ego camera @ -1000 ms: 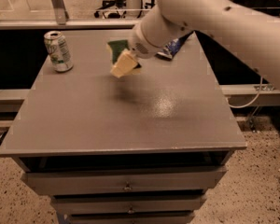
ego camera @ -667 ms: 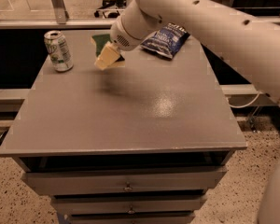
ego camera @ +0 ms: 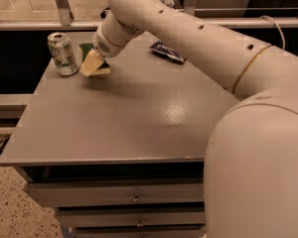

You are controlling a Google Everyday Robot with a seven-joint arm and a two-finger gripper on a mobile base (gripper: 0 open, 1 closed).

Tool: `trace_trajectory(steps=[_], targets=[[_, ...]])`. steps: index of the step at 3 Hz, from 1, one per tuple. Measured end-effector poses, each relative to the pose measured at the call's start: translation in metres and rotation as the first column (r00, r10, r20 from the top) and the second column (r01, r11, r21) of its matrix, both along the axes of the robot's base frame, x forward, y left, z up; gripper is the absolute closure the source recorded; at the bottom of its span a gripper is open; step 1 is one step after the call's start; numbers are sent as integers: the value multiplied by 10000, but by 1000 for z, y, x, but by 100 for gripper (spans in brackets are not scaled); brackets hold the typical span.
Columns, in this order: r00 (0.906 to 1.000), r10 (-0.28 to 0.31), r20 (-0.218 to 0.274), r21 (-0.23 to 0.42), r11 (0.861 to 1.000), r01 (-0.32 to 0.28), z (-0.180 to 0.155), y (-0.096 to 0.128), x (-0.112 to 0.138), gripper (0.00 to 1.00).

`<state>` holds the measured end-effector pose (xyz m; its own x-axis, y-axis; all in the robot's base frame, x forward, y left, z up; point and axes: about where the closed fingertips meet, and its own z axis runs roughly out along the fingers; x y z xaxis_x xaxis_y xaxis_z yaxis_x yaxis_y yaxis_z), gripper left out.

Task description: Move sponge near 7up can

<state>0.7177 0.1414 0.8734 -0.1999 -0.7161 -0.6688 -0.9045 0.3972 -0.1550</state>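
Gripper (ego camera: 93, 63), jaws clenched on the sponge (ego camera: 86, 48), at the 11 o'clock corner of the worktop (ego camera: 139, 118); the sponge lies just beside the 7up can (ego camera: 62, 53), at its 3 o'clock.

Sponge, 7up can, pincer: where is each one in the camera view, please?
sponge (ego camera: 91, 66): camera view, on its pale yellow foam.
7up can (ego camera: 63, 54): camera view, on its printed side.
pincer (ego camera: 99, 55): camera view, its tip at the sponge, beside the can.
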Motion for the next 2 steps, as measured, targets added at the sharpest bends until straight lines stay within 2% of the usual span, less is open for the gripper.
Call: trace_trajectory(steps=[1, 2], targets=[[9999, -27, -159, 237, 9997, 31, -8, 22, 10, 85], [9995, -13, -304, 395, 9992, 25, -14, 37, 15, 62]])
